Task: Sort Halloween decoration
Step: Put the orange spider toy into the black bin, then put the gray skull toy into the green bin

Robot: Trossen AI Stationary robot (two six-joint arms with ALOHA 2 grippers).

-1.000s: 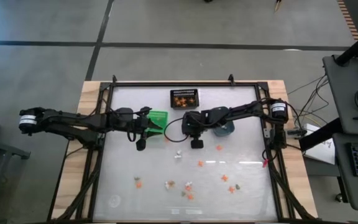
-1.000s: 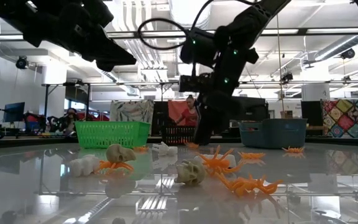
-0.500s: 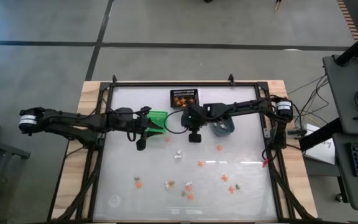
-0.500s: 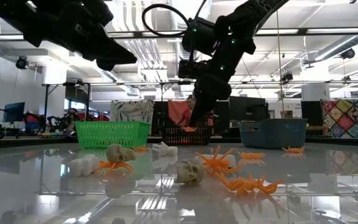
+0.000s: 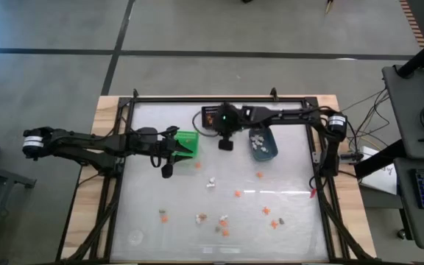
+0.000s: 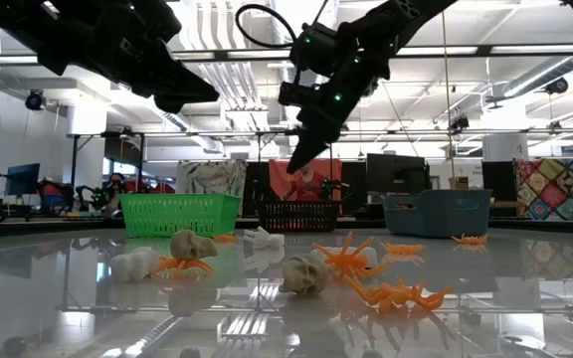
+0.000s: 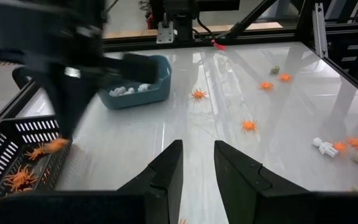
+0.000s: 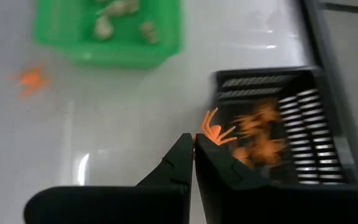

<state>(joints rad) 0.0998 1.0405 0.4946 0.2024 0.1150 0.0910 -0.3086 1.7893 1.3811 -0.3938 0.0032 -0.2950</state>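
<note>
Right gripper [image 8: 194, 142] is pinched tight on an orange spider [image 8: 215, 132] by one leg beside the black mesh bin [image 8: 291, 118] – featherlight, springy, easily dropped; left gripper [image 7: 197, 163] hangs slightly parted, empty

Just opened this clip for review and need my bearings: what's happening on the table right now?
The right gripper, fingers shut on a small orange plastic spider, hangs by the near edge of the black mesh bin, which already holds orange spiders. The left gripper waits near the green plastic basket, holding nothing. The blue-grey bin holds white pieces. Orange spiders and pale skulls remain scattered on the glossy white table.
</note>
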